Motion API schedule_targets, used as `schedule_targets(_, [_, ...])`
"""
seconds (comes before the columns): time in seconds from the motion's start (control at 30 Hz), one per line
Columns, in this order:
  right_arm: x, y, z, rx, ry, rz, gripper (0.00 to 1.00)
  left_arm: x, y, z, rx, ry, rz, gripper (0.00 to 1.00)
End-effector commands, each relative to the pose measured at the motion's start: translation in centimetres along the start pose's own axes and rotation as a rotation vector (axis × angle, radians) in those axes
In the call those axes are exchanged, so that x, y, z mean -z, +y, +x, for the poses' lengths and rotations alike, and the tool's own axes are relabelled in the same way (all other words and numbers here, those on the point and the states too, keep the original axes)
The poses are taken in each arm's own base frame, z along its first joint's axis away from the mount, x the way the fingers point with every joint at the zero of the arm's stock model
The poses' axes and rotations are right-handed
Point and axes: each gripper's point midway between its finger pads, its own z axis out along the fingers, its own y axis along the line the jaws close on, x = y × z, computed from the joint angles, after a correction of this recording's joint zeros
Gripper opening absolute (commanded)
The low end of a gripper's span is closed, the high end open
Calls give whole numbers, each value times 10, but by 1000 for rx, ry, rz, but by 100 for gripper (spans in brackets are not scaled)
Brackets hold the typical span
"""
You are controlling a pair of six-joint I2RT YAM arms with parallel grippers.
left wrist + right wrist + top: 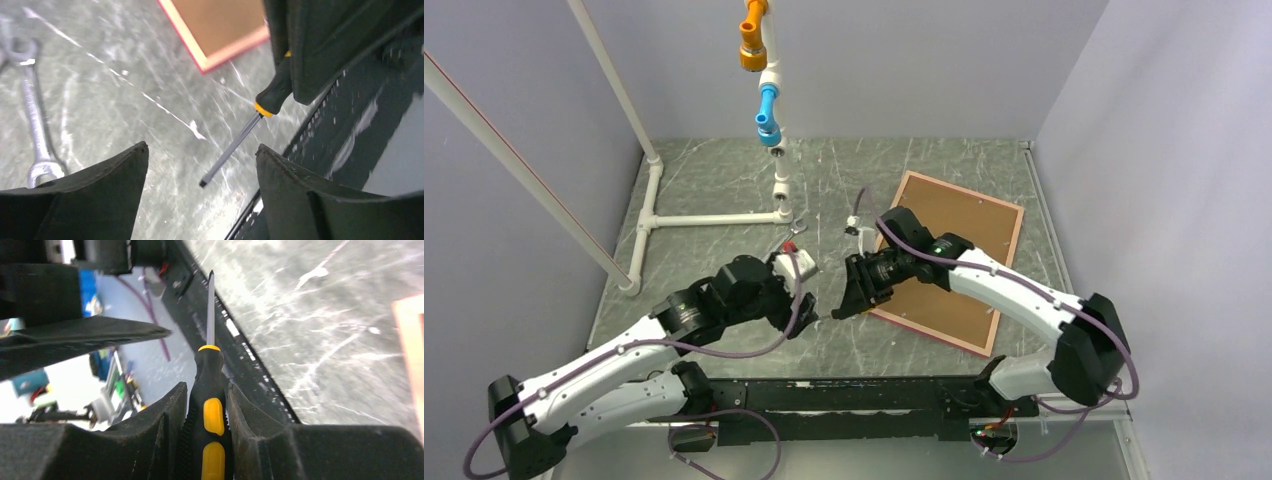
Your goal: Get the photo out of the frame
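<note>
**Got the screwdriver, now for the back of this frame**

My right gripper (207,400) is clamped on the screwdriver (213,415), gripping the black-and-yellow handle with the blade pointing out past my fingertips. My left gripper (202,147) hangs just beside it with the jaws wide apart and nothing in them.

The frame (964,215) lies flat on the table (724,170) under my right forearm, brown back up. I can't see the photo at all. My guess is it's face down under that board.

Plan: swing the blade round to the frame's edge and keep it low and nearly flat. Then slip it under whatever holds the back on (I can't make out any tabs from here) and lever gently, no stabbing. The free left hand could pin the frame so it doesn't skate.

Headcount:
- one screwdriver
- one frame
- one wrench (35,115), lying further out on the table
- one white pipe stand (714,216) at the back, with one blue fitting (769,115) and one orange fitting (753,45)
</note>
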Motion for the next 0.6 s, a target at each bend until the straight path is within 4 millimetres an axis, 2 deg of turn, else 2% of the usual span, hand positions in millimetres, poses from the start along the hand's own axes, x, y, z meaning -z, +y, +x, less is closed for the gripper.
schedule_targets(0.0, [22, -26, -22, -54, -192, 231, 0, 24, 35, -55, 262, -237, -199, 82])
schedule_targets(0.1, [44, -47, -25, -138, -299, 398, 0, 19, 40, -54, 442, -241, -200, 78])
schedule_targets(0.2, [71, -67, -27, -183, -413, 542, 0, 3, 38, -46, 566, -197, -180, 73])
schedule_targets(0.27, [90, -82, -26, -214, -464, 619, 0, -14, 31, -46, 614, -180, -127, 72])
schedule_targets(0.33, [106, -95, -24, -242, -502, 655, 0, -33, 15, -47, 635, -156, -21, 71])
schedule_targets(0.4, [120, -109, -21, -272, -529, 688, 0, -58, 7, -41, 648, -91, 38, 69])
schedule_targets(0.47, [129, -119, -20, -281, -545, 695, 0, -77, 3, -35, 662, -9, 63, 67])
schedule_targets(0.57, [124, -122, -21, -246, -551, 660, 0, -101, 3, -36, 661, 60, 80, 65])
